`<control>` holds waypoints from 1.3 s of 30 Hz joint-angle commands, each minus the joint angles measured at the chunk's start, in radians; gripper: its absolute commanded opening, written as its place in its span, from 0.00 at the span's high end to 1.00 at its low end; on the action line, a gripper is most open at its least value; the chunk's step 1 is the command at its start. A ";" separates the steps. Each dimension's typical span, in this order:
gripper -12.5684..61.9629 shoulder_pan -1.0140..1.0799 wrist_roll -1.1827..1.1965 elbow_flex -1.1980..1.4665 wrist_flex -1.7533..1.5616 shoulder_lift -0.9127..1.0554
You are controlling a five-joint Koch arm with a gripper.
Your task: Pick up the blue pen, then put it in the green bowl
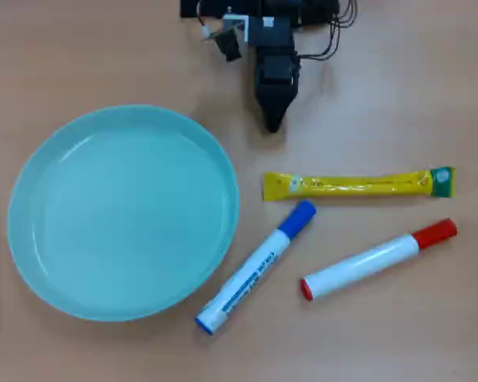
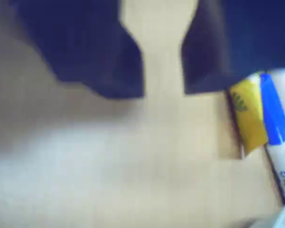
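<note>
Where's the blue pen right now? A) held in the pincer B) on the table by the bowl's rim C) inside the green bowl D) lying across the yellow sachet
B: the blue pen lies on the table just right of the green bowl in the overhead view, with the pincer off it and the yellow sachet lying apart above it.

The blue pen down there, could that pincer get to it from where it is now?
Probably yes. The blue pen lies free on the table beside the green bowl, nothing on top. The yellow sachet lies between it and the pincer, so going over looks easiest.
</note>
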 commanded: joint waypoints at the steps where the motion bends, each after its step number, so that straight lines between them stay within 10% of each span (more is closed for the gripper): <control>1: 0.79 -0.002 0.005 0.031 0.130 0.091; 39: 0.80 0.035 0.006 -0.130 0.357 0.091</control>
